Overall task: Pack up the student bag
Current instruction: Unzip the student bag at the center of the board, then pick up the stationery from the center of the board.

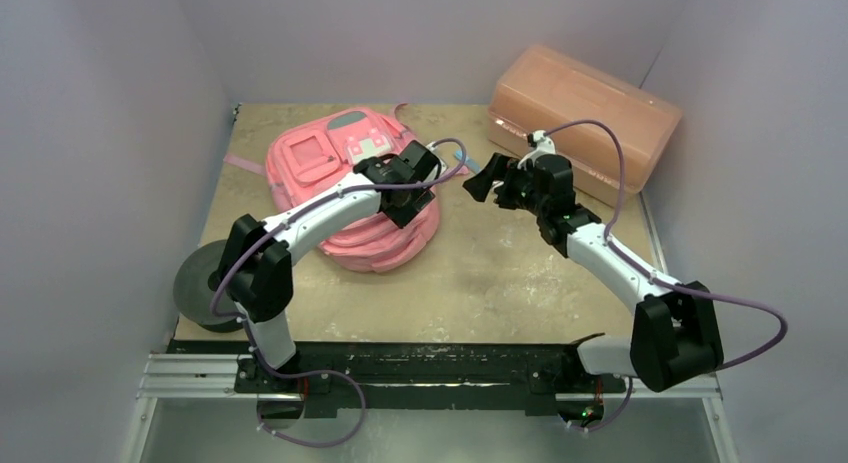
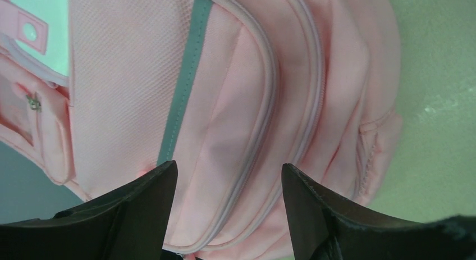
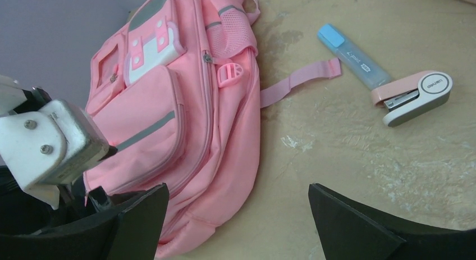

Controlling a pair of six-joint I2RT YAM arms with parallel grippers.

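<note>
Left hand (image 2: 227, 170), parted and empty, hovers above the student bag (image 2: 224, 91). Right hand (image 3: 238, 190), spread wide and empty, has the bag at its left, a stapler (image 3: 412, 97) ahead. Opening seems the step; next, pinch a zip pull (image 3: 207, 58).

Student bag (image 1: 310, 168) beneath left arm (image 1: 322, 209)

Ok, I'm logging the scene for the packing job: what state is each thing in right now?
student bag: lying flat, front up, zips look closed.
plastic box: lid on.
stapler: closed, lying on its side.
blue-capped pen: cap on, lying on the table.
left tool: open over the bag, empty.
right tool: open wide, empty.
</note>
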